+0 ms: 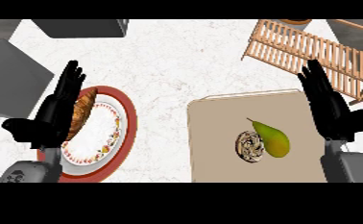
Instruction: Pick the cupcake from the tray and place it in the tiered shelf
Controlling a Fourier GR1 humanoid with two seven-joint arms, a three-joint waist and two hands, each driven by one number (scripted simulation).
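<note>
I see the cupcake lying on the beige tray, touching a green pear on its right. The slatted wooden tiered shelf sits beyond the tray. On the surface at left, a red-rimmed plate holds a croissant. My left robot hand and right robot hand are both open, holding nothing.

cupcake sits on the beige tray at five o'clock, touching a green pear just at its three o'clock. wooden tiered shelf lies up at two o'clock. left hand, fingers straight, at nine o'clock over a croissant on a red-rimmed plate. right hand open at three o'clock.
</note>
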